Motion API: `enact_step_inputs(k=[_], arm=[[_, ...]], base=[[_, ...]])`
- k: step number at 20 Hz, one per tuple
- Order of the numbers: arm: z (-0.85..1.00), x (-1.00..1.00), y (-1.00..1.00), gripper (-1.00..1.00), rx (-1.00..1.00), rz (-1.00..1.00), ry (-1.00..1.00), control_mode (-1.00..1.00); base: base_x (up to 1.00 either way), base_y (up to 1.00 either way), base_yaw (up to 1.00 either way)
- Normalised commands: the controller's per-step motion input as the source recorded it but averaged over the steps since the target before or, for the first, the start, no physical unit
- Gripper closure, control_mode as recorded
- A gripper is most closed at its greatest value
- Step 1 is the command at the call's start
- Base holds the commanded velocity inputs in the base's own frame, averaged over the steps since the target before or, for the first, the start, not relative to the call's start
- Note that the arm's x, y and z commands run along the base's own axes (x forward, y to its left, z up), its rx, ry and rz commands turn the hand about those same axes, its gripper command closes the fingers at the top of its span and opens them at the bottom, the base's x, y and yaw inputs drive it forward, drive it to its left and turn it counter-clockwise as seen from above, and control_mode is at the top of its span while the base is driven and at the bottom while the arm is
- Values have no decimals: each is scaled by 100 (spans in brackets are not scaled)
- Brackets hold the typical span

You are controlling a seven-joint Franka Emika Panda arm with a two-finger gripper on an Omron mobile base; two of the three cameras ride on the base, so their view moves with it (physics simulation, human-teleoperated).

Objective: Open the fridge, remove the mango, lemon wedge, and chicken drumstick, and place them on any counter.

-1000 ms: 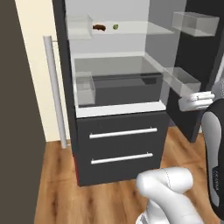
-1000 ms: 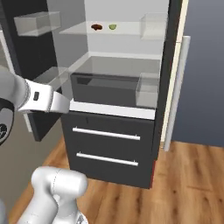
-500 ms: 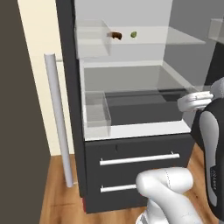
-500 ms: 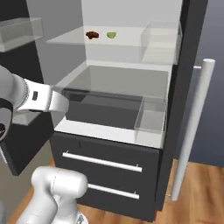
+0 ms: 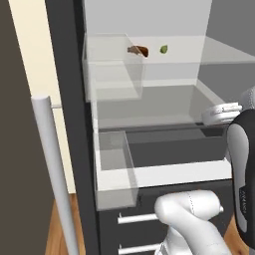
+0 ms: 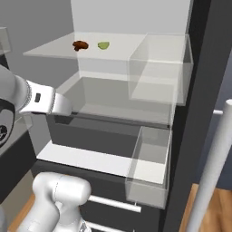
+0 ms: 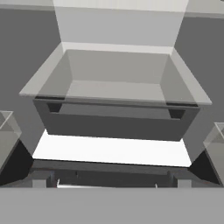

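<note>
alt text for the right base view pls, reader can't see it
Open fridge seen close up: a chicken drumstick and a lemon wedge lie side by side on the upper glass shelf. The white arm reaches in from the left below that shelf.

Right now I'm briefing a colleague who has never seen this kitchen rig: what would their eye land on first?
The fridge stands wide open, its pale interior and clear shelves bright against the dark doors. On the upper glass shelf lie the reddish-brown chicken drumstick and, just beside it, the small yellow-green lemon wedge. Lower down, the white arm reaches in front of the dark drawer.
</note>
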Motion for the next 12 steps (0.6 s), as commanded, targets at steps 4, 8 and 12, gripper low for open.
enact_step_inputs(k=[4, 8, 12], arm=[[0, 0, 0, -100, 0, 0, 0, 100], [0, 0, 0, -100, 0, 0, 0, 100], [0, 0, 0, -100, 0, 0, 0, 100]], base=[[20, -2, 0], [26, 0, 0], [80, 0, 0]])
